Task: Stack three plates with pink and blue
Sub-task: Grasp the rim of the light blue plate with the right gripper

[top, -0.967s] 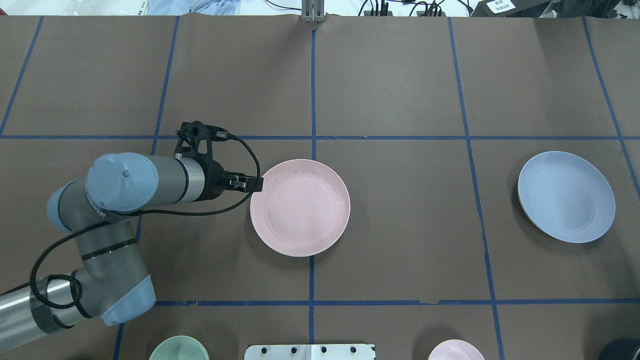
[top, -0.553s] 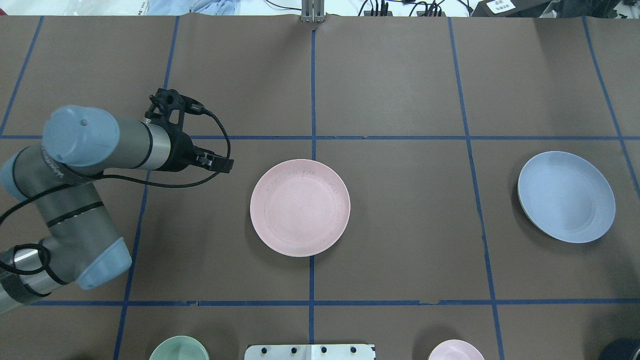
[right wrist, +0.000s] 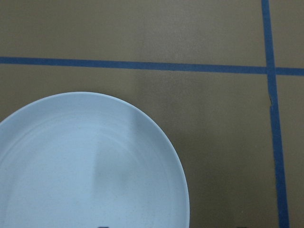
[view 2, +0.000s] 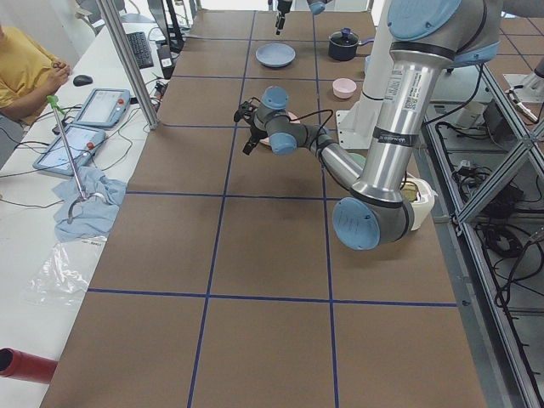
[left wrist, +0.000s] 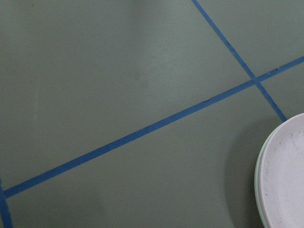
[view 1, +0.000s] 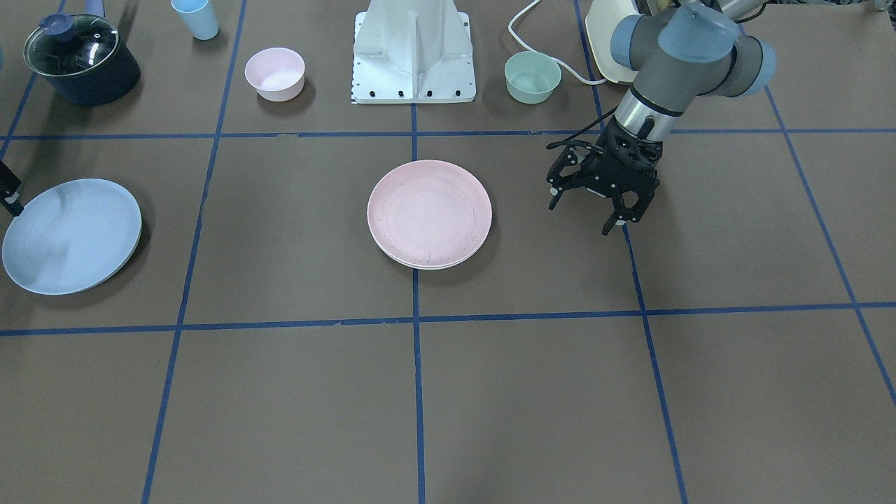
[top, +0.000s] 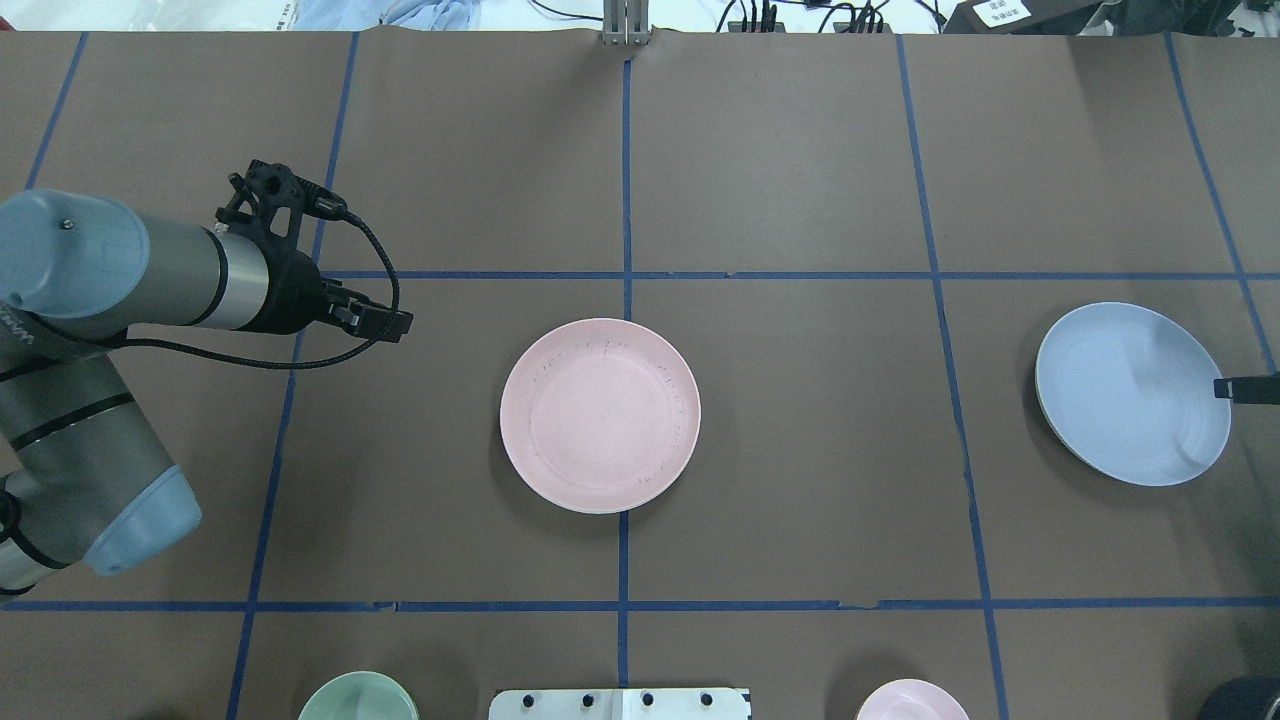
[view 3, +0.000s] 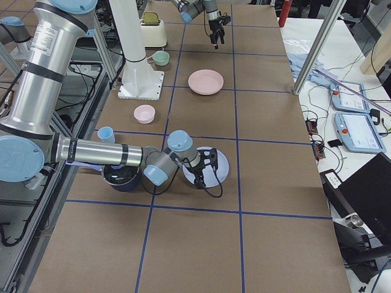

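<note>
The pale pink plate [top: 600,415] lies at the table's middle on top of the cream-white plate [view 1: 428,267], of which only a thin rim shows. The light blue plate [top: 1130,393] lies alone at the far right; it also shows in the front view [view 1: 70,234] and fills the right wrist view [right wrist: 90,161]. My left gripper [view 1: 584,213] is open and empty, hovering to the left of the pink plate and apart from it. My right gripper [top: 1245,388] reaches in at the blue plate's right rim; its fingertips stand wide apart, with nothing between them.
Along the robot's side stand a small pink bowl [view 1: 275,73], a small mint-green bowl [view 1: 533,77], a dark pot with a glass lid [view 1: 80,59], a blue cup [view 1: 196,17] and the white robot base [view 1: 414,56]. Blue tape lines grid the brown table.
My left gripper has drawn back from the pink plate's left rim, moving left and away. My right gripper's tip has come into view at the blue plate's right rim.
</note>
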You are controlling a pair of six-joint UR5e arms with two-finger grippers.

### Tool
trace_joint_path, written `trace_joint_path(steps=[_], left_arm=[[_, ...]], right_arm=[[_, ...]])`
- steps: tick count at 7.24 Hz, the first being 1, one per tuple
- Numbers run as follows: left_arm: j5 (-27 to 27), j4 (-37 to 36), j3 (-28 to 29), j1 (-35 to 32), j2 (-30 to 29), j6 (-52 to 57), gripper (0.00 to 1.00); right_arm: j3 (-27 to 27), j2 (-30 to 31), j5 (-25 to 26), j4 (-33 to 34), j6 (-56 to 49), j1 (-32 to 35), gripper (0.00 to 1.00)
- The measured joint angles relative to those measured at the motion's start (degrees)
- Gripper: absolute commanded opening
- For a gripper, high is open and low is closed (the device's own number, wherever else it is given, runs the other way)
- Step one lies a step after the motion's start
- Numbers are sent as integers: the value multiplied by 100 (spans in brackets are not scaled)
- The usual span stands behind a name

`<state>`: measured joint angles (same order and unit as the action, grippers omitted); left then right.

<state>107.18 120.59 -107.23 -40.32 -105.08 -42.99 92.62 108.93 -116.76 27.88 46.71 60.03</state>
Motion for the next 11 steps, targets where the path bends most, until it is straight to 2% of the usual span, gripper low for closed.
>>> trace_joint_path(steps=[1,3,4,6,9,11], left_arm=[[-3,0,-5,-2,2,-5,100],[-4,0,-12,-2,4,-8,100],[-4,0,-11,-2,5,-8,100],[-4,0,-9,-2,5,-8,100],[-4,0,-9,-2,3,-8,100],[-4,0,-9,-2,5,-8,100]], right_arm=[[-173,-21,41,-187,108,-73,78],[-372,-96,205,-281,189,-270,57],[-440,-124,244,-288,227,-322,50],[-533,-144,259,-297,266,-355,0],[-550,-248,250,-322,296,-360,0],[-362,-488,172,-343,546,-356,0]])
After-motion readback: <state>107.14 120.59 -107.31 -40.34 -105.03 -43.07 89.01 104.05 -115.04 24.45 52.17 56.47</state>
